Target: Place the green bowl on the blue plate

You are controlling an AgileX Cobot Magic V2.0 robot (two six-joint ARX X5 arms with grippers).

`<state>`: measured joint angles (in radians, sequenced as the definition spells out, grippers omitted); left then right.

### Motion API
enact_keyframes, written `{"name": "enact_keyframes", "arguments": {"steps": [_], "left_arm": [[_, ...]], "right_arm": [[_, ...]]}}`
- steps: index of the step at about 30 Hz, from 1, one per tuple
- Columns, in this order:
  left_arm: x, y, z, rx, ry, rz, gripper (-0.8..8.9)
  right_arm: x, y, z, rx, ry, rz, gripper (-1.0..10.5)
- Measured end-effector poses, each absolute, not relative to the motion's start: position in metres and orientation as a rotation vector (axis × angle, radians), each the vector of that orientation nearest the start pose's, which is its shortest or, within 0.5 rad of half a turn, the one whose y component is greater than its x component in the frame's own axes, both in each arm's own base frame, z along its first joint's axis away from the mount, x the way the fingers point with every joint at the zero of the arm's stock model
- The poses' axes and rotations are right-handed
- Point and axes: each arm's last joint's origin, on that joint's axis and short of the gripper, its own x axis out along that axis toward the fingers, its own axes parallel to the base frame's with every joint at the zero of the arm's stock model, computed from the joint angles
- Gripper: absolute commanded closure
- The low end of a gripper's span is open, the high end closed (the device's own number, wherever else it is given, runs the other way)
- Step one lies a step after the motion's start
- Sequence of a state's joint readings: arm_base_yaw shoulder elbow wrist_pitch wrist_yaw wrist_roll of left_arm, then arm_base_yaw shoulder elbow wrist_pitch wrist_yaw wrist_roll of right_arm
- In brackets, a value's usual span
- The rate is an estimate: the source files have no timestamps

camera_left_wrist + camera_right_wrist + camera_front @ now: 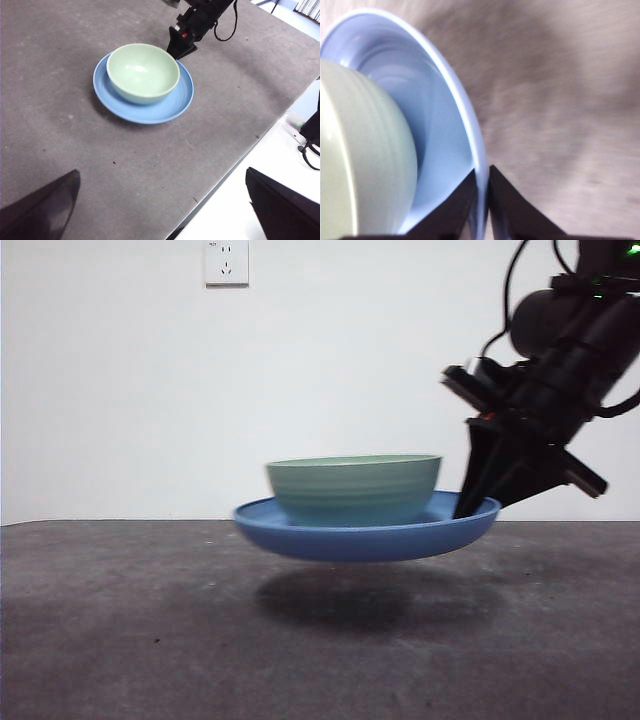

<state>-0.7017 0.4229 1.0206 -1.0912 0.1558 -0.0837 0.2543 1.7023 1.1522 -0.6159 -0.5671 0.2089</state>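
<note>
The green bowl sits upright inside the blue plate. The plate hangs level a little above the dark table, with its shadow below it. My right gripper comes down from the upper right and is shut on the plate's rim at its right side. In the right wrist view the two jaws pinch the thin blue rim, with the bowl beside them. The left wrist view shows the bowl, the plate and the right gripper from a distance. My left gripper is open, empty and well away from them.
The dark grey table spreads around the plate. Its edge runs diagonally in the left wrist view, with a white surface beyond it. A wall socket is on the white wall behind.
</note>
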Motion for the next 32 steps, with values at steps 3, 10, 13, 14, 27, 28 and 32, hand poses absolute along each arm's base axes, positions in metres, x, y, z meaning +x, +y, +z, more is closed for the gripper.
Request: {"name": "enact_keyframes", "arguments": {"steps": [3,10,13,14,27,28,32], "left_arm": [[0.022,-0.025,0.354,0.06,0.524,-0.818,2.83],[0.022,-0.025,0.354,0.06,0.524,-0.818,2.83],[0.022,-0.025,0.354,0.06,0.524,-0.818,2.83],[0.022,-0.025,0.354,0.06,0.524,-0.818,2.83],[0.022,-0.025,0.354,0.06,0.524,-0.818,2.83],[0.022,-0.025,0.354,0.06,0.524,-0.818,2.83],[0.022,-0.025,0.354,0.06,0.524,-0.818,2.83]], "right_arm": [[0.313,0.116,0.204,0.33,1.25,0.62,9.4],[0.308,0.144,0.204,0.286,1.219,0.637,9.4],[0.31,0.148,0.202,0.302,1.214,0.636,9.4],[0.311,0.148,0.2,0.306,1.217,0.633,9.4],[0.324,0.151,0.16,0.328,1.305,0.6,9.4],[0.324,0.152,0.16,0.327,1.302,0.599,9.4],[0.325,0.152,0.16,0.327,1.29,0.602,8.6]]}}
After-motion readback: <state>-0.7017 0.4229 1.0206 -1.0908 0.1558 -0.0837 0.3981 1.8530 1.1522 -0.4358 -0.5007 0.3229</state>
